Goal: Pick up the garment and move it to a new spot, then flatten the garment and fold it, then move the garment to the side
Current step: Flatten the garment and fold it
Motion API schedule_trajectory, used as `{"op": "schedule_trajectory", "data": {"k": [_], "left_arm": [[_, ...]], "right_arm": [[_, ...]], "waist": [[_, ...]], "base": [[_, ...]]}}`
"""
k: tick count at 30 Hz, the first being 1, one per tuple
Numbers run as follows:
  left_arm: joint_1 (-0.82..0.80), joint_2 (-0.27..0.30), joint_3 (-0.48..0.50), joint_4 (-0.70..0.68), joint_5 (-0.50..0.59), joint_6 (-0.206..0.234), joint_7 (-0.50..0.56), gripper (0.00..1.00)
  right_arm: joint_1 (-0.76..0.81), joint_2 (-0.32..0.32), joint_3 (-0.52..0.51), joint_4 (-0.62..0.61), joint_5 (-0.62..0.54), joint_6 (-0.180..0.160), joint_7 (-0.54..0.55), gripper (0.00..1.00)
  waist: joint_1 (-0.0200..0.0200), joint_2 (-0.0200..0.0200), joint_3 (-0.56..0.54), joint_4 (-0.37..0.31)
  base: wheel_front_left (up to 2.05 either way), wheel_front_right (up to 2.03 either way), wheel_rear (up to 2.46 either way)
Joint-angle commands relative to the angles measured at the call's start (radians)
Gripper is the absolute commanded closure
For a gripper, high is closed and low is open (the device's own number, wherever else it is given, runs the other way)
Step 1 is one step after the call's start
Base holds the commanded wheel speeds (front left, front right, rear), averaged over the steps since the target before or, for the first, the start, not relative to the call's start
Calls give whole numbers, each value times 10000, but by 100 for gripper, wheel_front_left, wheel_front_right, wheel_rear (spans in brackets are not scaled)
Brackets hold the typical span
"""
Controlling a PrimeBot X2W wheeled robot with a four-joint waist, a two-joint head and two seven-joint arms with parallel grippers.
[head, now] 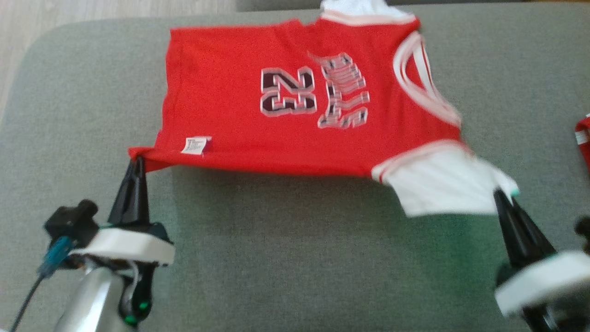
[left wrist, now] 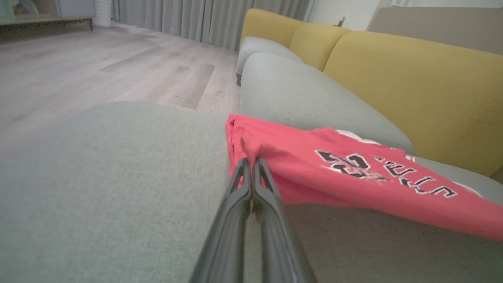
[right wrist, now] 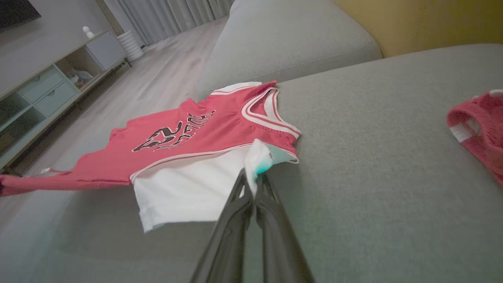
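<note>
Two closed grips are kept on the red-and-white fabric jersey numbered 23 (head: 286,92) | left gripper (head: 138,161) is pinched on its red hem corner | right gripper (head: 501,196) is pinched on its white sleeve edge | near edge is held lifted over the grey fabric sofa seat (head: 295,258) | second red-and-white cloth piece (head: 583,143) is seen well apart at right | yellow sofa backrest (left wrist: 412,86) is seen behind

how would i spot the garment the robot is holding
On the wide grey sofa cushion, look at the middle, where a red jersey is stretched between the left gripper and right gripper. It bears the number 23 and white sleeves, unlike the small red bundle at the cushion's right edge.
</note>
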Motion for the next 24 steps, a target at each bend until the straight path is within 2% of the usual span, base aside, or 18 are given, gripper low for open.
{"op": "schedule_trajectory", "data": {"k": [1,2,3,6,8,11,17,24], "left_arm": [[56,477,521,-912,81,236,239,100],[427,626,551,-1669,116,476,570,100],[1179,894,654,-3187,120,954,1263,100],[2189,1237,835,-5162,122,1594,2169,100],[2704,1380,888,-6100,86,1902,2692,100],[3126,1485,870,-6731,-107,2070,3270,100],[2899,1321,540,-5994,-892,1778,4114,100],[1318,1089,248,-4032,-1490,832,4269,100]], "right_arm": [[148,-28,58,-964,-32,-7,419,100],[537,13,-43,-1606,-61,-7,842,100],[1169,48,-262,-2623,-21,-7,1584,100],[1784,57,-636,-3542,296,-7,2246,100],[1975,58,-805,-3857,396,-7,2545,100],[1940,60,-788,-3956,383,-7,2919,100],[528,61,3,-2674,-17,-7,3620,100],[-2201,-428,365,-84,116,-7,3627,100]], "waist": [[3,0,-105,36],[3,0,-143,36],[3,0,-227,15],[3,0,-283,-23],[3,0,-293,-42],[3,0,-256,-51],[3,0,129,-45],[3,0,801,395]], "base": [[0,0,0],[0,0,0],[0,0,0],[0,0,0],[0,0,0],[0,0,0],[0,0,0],[0,0,0]]}}
